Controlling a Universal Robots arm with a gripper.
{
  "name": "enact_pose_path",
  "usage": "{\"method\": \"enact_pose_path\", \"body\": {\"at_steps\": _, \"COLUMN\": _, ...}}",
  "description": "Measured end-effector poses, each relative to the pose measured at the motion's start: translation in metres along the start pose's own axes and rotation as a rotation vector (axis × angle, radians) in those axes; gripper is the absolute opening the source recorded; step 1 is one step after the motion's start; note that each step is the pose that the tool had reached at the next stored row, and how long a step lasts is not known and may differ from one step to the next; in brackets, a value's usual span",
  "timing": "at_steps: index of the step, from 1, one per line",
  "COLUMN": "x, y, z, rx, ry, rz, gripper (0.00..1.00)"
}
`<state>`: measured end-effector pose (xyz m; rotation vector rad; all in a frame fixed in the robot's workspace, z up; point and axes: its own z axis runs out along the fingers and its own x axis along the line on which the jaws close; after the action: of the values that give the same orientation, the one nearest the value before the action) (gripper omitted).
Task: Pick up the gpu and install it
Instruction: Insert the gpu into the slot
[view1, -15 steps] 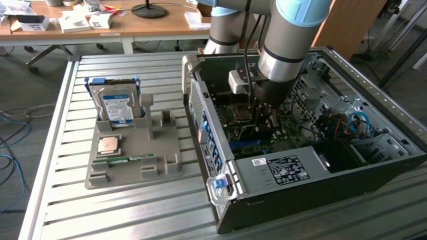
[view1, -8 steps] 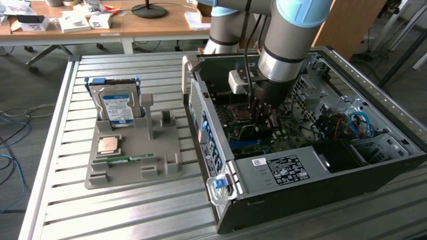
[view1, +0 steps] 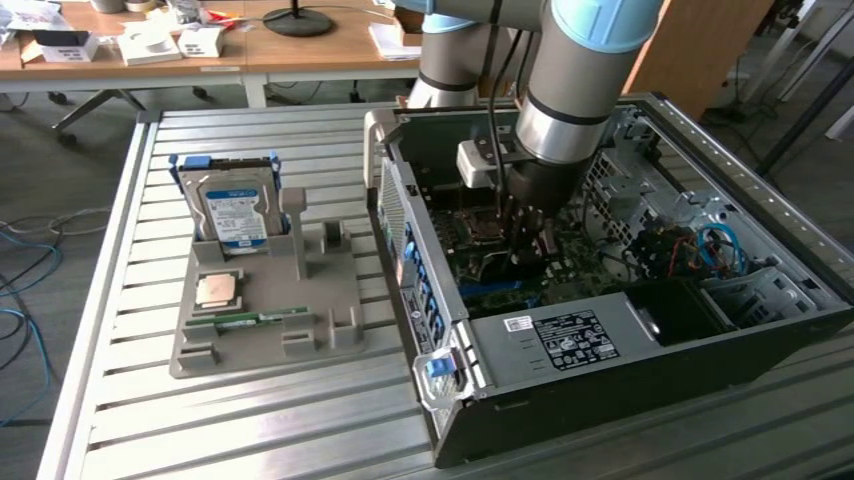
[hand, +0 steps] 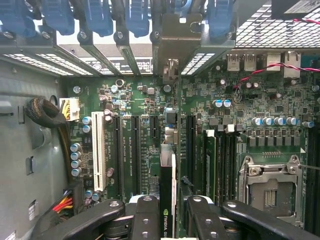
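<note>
Looking at the ext view first: the arm reaches down into the open PC case, which lies on its side on the desk. The tool sits low over the board inside. The grey holder tray w/ the hard drive is well apart, toward the ext view's left.

Wrist view: the tool has both fingers pressed in on the gpu, pinching it edge-on above the mobo. The card runs parallel to the long black slot just beside it. I can't tell whether its lower edge is touching a connector yet.

Risks, imo: if the card is slightly off-line or tilted in the pinch, pushing down could jam its edge beside the connector or load nearby caps. Its end could also catch the metal bracket at the rear wall.

The gpu looks thin, flat and dark, w/ a green logo on its top edge. It seems upright and roughly centred btw the fingers.
</note>
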<state>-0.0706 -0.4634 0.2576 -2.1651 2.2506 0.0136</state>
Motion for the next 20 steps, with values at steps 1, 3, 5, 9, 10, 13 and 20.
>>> {"method": "enact_pose_path", "body": {"at_steps": 1, "x": 0.0000, "y": 0.0000, "z": 0.0000, "rx": 0.0001, "ry": 0.0000, "rz": 0.000, "gripper": 0.26}}
{"method": "enact_pose_path", "body": {"at_steps": 3, "x": 0.0000, "y": 0.0000, "z": 0.0000, "rx": 0.0001, "ry": 0.0000, "rz": 0.000, "gripper": 0.26}}
{"method": "enact_pose_path", "body": {"at_steps": 5, "x": -0.0001, "y": 0.0000, "z": 0.0003, "rx": 0.0001, "ry": -0.0019, "rz": 0.000, "gripper": 0.26}}
{"method": "enact_pose_path", "body": {"at_steps": 9, "x": 0.0000, "y": 0.0000, "z": 0.0004, "rx": 0.0000, "ry": -0.0024, "rz": 0.000, "gripper": 0.26}}
{"method": "enact_pose_path", "body": {"at_steps": 10, "x": 0.0000, "y": 0.0000, "z": 0.0005, "rx": -0.0001, "ry": -0.0022, "rz": 0.000, "gripper": 0.26}}
{"method": "enact_pose_path", "body": {"at_steps": 13, "x": 0.0000, "y": 0.0000, "z": 0.0019, "rx": 0.0000, "ry": -0.0023, "rz": 0.000, "gripper": 0.26}}
{"method": "enact_pose_path", "body": {"at_steps": 20, "x": 0.0000, "y": 0.0000, "z": 0.0024, "rx": -0.0001, "ry": -0.0028, "rz": -0.004, "gripper": 0.26}}
